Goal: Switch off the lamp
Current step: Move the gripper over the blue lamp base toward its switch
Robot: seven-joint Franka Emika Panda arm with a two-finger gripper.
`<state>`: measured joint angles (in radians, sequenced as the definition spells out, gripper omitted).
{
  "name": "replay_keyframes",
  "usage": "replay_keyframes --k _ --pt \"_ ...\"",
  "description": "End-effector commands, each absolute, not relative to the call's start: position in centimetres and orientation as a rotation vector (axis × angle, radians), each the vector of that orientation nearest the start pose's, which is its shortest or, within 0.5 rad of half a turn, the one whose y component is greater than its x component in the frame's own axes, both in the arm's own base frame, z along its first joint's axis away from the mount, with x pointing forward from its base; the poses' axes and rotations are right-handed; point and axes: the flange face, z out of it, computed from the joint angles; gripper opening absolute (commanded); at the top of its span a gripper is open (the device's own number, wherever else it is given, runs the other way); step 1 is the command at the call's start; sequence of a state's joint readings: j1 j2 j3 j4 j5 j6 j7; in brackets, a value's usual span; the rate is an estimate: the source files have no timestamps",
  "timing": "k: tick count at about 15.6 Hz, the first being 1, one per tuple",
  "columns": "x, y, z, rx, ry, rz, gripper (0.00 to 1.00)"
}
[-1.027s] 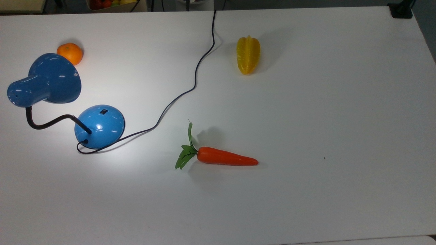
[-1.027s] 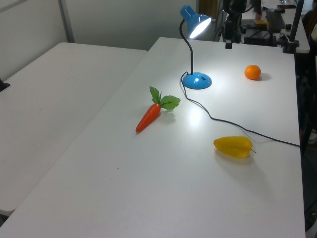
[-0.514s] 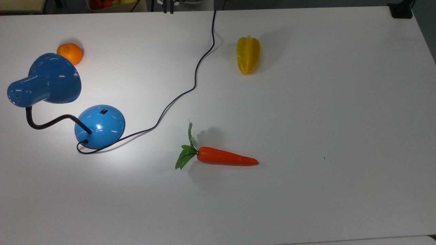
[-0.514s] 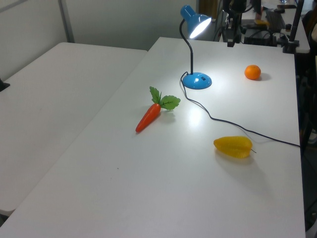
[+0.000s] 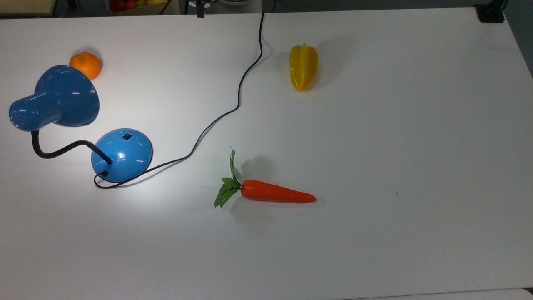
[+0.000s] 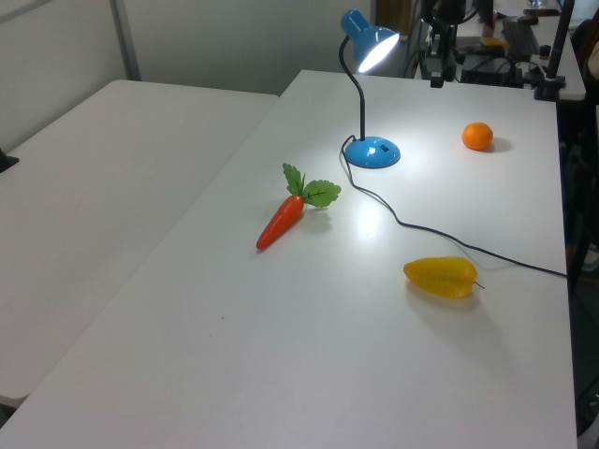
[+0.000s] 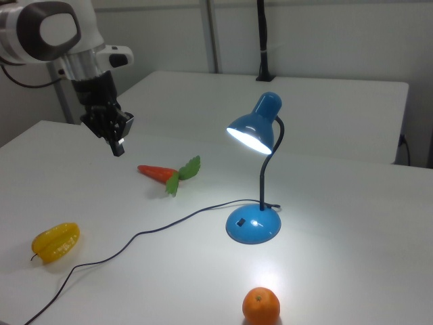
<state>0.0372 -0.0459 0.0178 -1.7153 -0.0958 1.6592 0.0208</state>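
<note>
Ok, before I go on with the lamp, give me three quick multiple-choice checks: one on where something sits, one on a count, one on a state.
1. In the top view, what lies nearest the lamp's shade?
A. the carrot
B. the orange
C. the yellow starfruit

2. How many pieces of produce are on the table?
A. two
B. three
C. five

3. What state is the lamp in?
A. lit
B. dark
C. tipped over

Answers:
1. B: the orange sits just beside the shade, while the carrot and the yellow starfruit lie far to the top view's right.
2. B: those three lie on the table.
3. A: the lamp stands upright, its shade glowing, with a bright patch below.
</note>
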Motion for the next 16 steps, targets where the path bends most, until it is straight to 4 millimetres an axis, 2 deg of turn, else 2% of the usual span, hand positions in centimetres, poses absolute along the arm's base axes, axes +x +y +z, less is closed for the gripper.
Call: replay_keyframes --k 1,3,7,12,16 --pt "55.2 -0.6 56.5 -3.234 -0.014 -0.031 0.00" --pt "55.5 -2.4 54.9 -3.227 0.053 -0.074 0.00" --pt "56.5 -5.4 49.5 -3.210 0.211 -0.142 0.00" --pt "59.1 -9.6 43.9 -3.191 0.319 -0.247 0.00" --pt "60.6 -10.9 40.5 -3.180 0.350 -0.315 0.00"
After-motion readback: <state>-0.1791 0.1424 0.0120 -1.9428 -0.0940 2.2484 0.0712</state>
